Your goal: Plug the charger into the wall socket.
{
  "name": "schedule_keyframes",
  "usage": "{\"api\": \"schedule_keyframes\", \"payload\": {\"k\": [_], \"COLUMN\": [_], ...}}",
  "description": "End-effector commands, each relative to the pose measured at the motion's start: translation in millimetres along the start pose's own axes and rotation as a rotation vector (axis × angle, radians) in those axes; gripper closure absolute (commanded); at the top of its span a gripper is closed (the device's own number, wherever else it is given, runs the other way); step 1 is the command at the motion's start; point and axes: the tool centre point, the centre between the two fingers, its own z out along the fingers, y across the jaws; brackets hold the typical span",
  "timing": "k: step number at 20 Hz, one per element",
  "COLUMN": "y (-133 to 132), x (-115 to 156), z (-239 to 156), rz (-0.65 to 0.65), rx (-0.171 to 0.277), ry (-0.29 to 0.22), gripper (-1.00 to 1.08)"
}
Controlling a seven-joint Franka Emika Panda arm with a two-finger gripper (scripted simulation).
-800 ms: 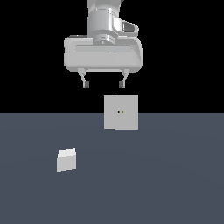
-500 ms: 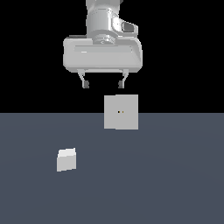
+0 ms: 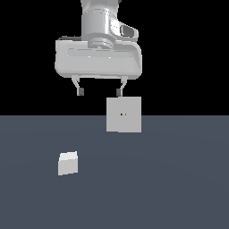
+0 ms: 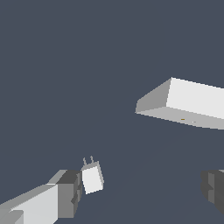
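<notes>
A small light-grey charger (image 3: 67, 163) lies alone on the dark grey desk (image 3: 179, 188), toward the exterior view's left and nearer the camera. Its top face is whiter than its sides. In the wrist view the charger (image 4: 92, 178) shows two thin prongs at one end, and nothing touches it.

The wall socket (image 3: 124, 114) is a flat, light-grey square plate standing upright farther back, toward the exterior view's right of the charger and well apart from it. Two tiny dark holes sit at its centre. In the wrist view the wall socket (image 4: 188, 105) appears as a thick slab seen at an angle, with faint marks on one face.

The tool (image 3: 100, 92) hangs high above the desk, over the space between the two things and close to the socket's upper edge in the exterior view. Its two short fingers are spread wide and hold nothing. The white body of the arm rises above it.

Judging from this, the task has barely begun. The charger has not been picked up. Still to do: lower to the charger, grip it, carry it to the socket, line up the prongs with the holes and push it in.
</notes>
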Motion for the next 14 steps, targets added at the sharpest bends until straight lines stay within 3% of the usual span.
{"api": "schedule_keyframes", "payload": {"k": [1,14], "y": [-6,-40], "x": [-7,-49], "z": [7,58], "rz": [-0.025,-0.187], "rx": [0.003,0.024], "ry": [0.014,0.111], "gripper": [-0.92,-0.92]}}
